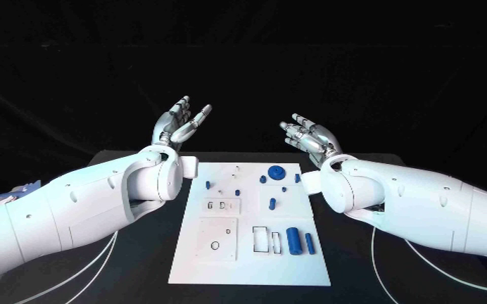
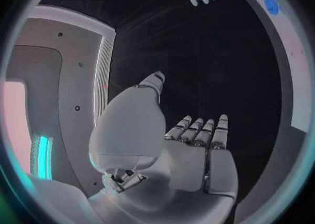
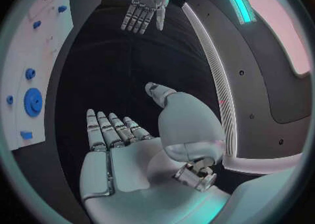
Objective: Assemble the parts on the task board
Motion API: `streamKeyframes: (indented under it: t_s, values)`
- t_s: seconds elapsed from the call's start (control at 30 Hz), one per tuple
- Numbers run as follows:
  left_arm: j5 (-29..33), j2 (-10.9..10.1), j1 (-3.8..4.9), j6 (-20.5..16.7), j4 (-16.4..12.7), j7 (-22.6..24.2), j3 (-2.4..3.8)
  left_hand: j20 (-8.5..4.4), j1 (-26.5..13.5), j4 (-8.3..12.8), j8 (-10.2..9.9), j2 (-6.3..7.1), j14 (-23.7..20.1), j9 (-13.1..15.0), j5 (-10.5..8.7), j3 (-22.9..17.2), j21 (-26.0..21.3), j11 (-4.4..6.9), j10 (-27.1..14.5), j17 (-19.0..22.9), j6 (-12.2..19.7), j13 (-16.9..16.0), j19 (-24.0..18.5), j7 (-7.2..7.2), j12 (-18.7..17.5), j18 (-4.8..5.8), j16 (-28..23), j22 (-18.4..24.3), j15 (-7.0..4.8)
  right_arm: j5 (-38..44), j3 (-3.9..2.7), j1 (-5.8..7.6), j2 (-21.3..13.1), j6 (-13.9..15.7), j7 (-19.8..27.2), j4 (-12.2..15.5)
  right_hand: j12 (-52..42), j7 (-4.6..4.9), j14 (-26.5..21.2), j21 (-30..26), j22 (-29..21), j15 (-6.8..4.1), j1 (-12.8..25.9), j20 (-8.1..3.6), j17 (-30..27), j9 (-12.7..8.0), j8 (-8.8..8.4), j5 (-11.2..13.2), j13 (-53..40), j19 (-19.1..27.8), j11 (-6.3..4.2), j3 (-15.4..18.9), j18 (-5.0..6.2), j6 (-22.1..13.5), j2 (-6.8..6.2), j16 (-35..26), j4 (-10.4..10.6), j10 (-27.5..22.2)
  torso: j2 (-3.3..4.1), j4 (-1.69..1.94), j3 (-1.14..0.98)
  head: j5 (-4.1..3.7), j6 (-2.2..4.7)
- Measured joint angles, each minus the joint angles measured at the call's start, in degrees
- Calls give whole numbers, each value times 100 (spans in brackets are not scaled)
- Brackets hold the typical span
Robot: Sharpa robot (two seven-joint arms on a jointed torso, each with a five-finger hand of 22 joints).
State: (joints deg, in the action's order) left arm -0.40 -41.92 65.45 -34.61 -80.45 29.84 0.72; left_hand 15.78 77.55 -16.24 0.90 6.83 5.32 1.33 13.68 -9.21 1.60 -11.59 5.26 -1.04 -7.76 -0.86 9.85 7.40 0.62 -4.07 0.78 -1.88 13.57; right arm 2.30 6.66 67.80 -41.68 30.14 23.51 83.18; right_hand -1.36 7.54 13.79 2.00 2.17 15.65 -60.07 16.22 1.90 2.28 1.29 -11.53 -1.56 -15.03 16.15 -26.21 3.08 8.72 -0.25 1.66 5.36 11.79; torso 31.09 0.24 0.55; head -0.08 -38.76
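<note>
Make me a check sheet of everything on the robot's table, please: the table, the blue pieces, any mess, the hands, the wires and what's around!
Surface: black table, with the white task board lying in the middle.
Job's things: small blue parts lie loose on the board: a blue gear, a blue cylinder near the front, and several small pegs such as one at. None is being handled.
Clutter: nothing seen.
Hands: left hand and right hand are raised beyond the board's far end, fingers spread, holding nothing.
Cables: white cables lie on the table beside the left arm, another by the right arm.
Surroundings: dark background; a blue-grey object at the left edge, behind the left arm.
</note>
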Motion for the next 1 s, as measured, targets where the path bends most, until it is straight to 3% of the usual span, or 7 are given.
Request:
streamKeyframes:
  t_s: [0.13, 0.2, 0.3, 0.37, 0.5, 0.6, 1.0]
  values:
    - [-19, 4, 0, 120, 7, 20, -1, 93, 295, -48, 81, -73, 306, 49, 50, -202, 89, -181, 165, -79, -217, -34, 70, 25, 52, -35, 110, -38, 187, 109, 100, 106, 47, -434, -162, -106, -58, 24, 369, 116, 52, -27, -306, 31, 58, 71, 104, 69, -32, -216, -16, -137, 90, 305, -38, 97, -140, 365, -1, 0, 1, 0, -1]
    - [-30, 4, 0, 164, 8, 28, -3, 104, 354, -29, 232, -132, 565, 141, 50, -312, 139, -255, 531, -137, -661, -81, 109, 42, 129, -36, 202, -61, 252, 163, 124, 143, 61, -630, -237, -140, -113, 38, 642, 172, 84, -53, -448, 30, 101, 127, 175, 113, -59, -360, -29, -175, 91, 539, -65, 165, -249, 634, -1, 0, 1, 0, -1]
    - [-38, -56, -1, 216, -60, 35, -4, 105, 408, 22, 475, -170, 1060, 293, 50, -427, 289, -358, 1168, -248, -1379, -135, 412, 99, 247, -35, 389, -133, 194, 354, 139, 172, 66, -760, -294, -178, -238, 72, 1262, 292, 140, -114, -647, 32, 202, 239, 327, 148, -114, -634, -67, -218, 229, 1029, -119, 336, -417, 1307, 2, -2, 1, -1, -1]
    - [-57, -288, 8, 329, -253, 77, 0, 106, 472, 51, 621, -163, 1803, 384, 50, -509, 591, -406, 1828, -403, -1794, -185, 1080, 136, 371, -36, 675, -291, 120, 979, 131, 235, 4, -735, -294, -317, -339, 102, 1759, 395, 192, -170, -784, 34, 278, 333, 459, 200, -152, -891, -104, -248, 235, 1455, -160, 474, -536, 1879, 54, 0, 21, -7, -46]
    - [-80, -354, 1, 448, -243, 125, -1, 77, 524, 108, 997, -111, 3526, 609, 26, -703, 1369, -245, 3566, -740, -2846, -281, 2690, 237, 651, -409, 1334, -627, -144, 2066, 98, 308, -73, -623, -293, -457, -479, 172, 2562, 658, 312, -294, -981, 33, 393, 510, 716, 269, -186, -1515, -202, -325, 377, 2316, -260, 709, -735, 2818, 151, 17, 55, -48, -85]
    - [-109, -329, -3, 543, -289, 138, -7, 61, 552, 139, 1200, -83, 4135, 732, 5, -832, 1619, -127, 4229, -851, -3464, -288, 3172, 341, 694, -575, 1545, -693, -301, 2768, 101, 312, -68, -577, -322, -517, -510, 263, 3111, 878, 401, -413, -1088, 24, 466, 621, 899, 324, -191, -1966, -297, -425, 492, 2934, -359, 875, -857, 3439, 198, 31, 68, -52, -92]
    - [-269, -488, 4, 789, -540, 121, -2, -147, 495, 218, 1329, 89, 5004, 806, 4, -1239, 1992, 112, 5112, -1126, -4094, -292, 3791, 512, 666, -574, 1776, -770, -572, 4726, 90, 454, -38, -599, -642, -671, -448, 484, 4373, 1463, 625, -749, -1271, -138, 658, 792, 1176, 377, -207, -2921, -572, -692, 670, 4036, -542, 1225, -1138, 4733, 358, 81, 122, -100, -85]
